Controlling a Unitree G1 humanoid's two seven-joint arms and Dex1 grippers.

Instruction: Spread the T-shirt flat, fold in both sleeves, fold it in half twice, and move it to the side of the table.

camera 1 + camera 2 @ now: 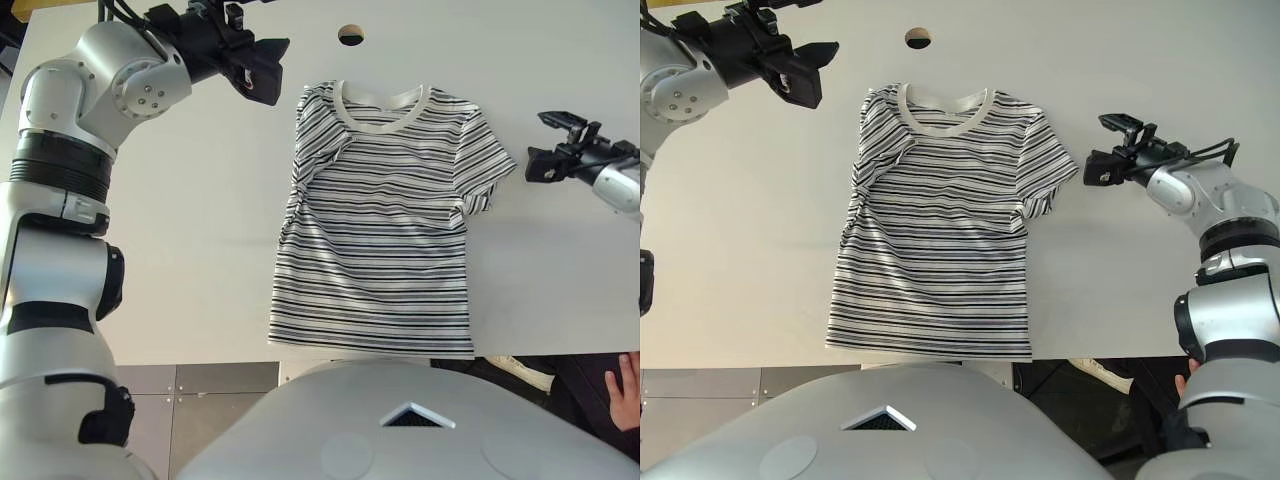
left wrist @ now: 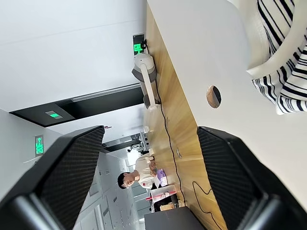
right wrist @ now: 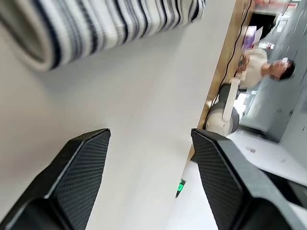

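Left gripper [image 1: 265,70]: fingers apart, empty, above the worktop [image 1: 200,220] just beside the T-shirt's [image 1: 380,230] left shoulder.
Right gripper [image 1: 1105,147]: fingers apart, empty, near the right sleeve [image 1: 1048,165].
T-shirt: striped, lying mid-worktop, collar [image 1: 380,108] far from the robot, right sleeve out, left side bunched inward.
Green lit sign [image 2: 139,47]: lettering too small to read.
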